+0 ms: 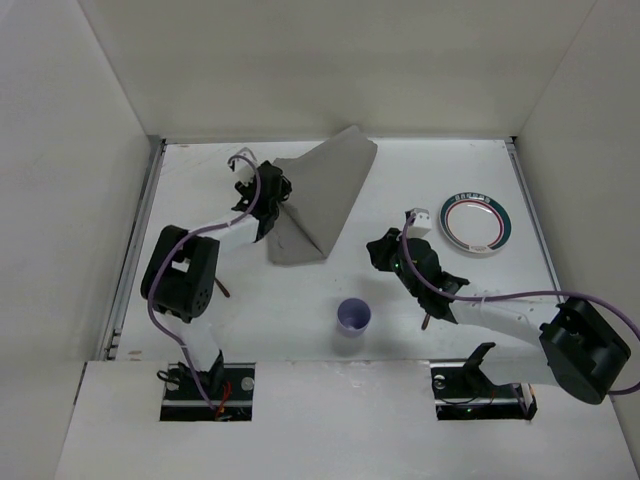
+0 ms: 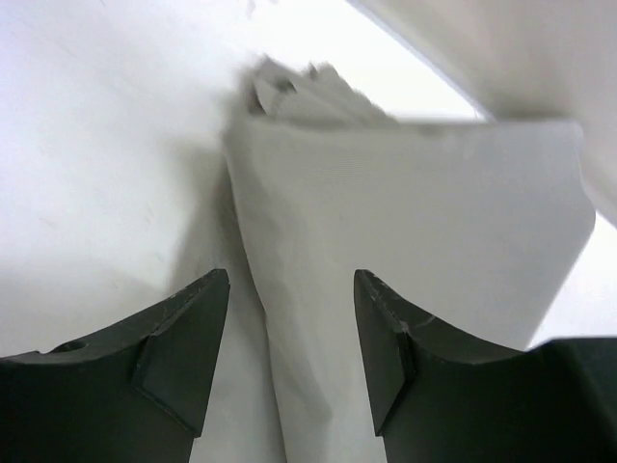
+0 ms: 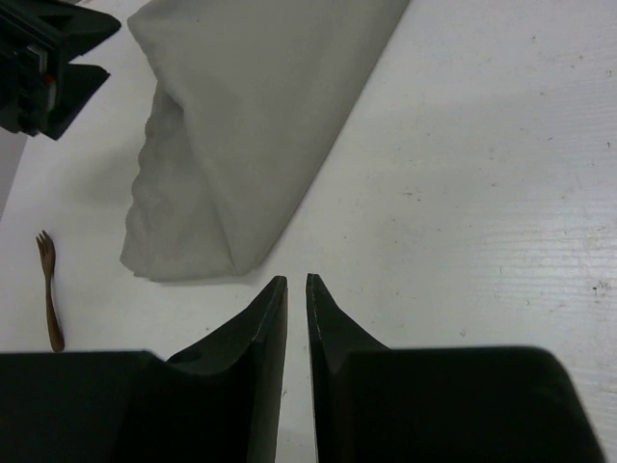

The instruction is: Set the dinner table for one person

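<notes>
Reaching forward from its base at the near left, the left arm bends at a raised black elbow and runs its forearm out to the left edge of the grey rectangular cloth mat [image 1: 318, 205]. The mat lies bunched and folded over itself near the middle of the far half. The left gripper [image 2: 291, 280] points down at the mat with its two black fingers spread wide. A ridge of cloth runs up between them, clear of both fingers as far as the wrist view shows.

The right arm folds back to an elbow at the near right, then lies low across the surface toward the centre. The right gripper [image 3: 297, 282] hovers just beside the mat's near corner with its fingers pressed almost together, a thin slit between them and nothing in it.

The dinner table [image 1: 420, 170], a large flat matte white tabletop with metal side rails and white wall panels, spreads beneath both arms. On it a round white plate with green and red rim rings [image 1: 477, 222] sits at the far right. A small lilac cup [image 1: 353, 316] stands upright near the front centre, and a small brown wooden fork [image 3: 48, 289] lies just beside the left arm
</notes>
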`<move>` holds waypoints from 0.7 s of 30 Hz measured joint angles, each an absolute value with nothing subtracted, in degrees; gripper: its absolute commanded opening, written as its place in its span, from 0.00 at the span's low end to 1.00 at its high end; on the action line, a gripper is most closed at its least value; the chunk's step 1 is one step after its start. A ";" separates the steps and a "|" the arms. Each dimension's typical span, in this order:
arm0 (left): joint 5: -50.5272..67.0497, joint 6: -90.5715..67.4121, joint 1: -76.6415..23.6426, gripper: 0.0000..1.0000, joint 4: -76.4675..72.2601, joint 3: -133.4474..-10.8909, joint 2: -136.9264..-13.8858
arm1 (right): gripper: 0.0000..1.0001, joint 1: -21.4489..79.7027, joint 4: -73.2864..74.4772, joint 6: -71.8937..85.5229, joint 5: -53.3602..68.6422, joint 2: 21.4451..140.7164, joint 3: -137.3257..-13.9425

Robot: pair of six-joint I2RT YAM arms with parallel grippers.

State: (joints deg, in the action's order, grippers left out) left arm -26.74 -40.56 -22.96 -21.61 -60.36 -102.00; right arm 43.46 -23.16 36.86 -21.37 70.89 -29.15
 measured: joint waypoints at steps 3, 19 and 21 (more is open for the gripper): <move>-24.86 -40.86 -19.11 0.51 -21.63 -63.20 -103.85 | 0.20 43.48 -23.18 36.84 -21.37 71.02 -29.17; -15.11 -40.56 -12.73 0.40 -18.72 -76.66 -117.73 | 0.20 44.34 -23.11 36.82 -20.51 73.28 -29.19; -14.96 -40.58 -12.78 0.33 -18.35 -77.17 -118.26 | 0.20 44.36 -23.11 36.82 -20.49 73.30 -29.19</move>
State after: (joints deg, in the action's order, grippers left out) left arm -14.96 -40.58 -12.78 -18.35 -77.17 -118.26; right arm 44.36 -23.11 36.82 -20.49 73.30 -29.19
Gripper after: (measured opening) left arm 0.389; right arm 0.197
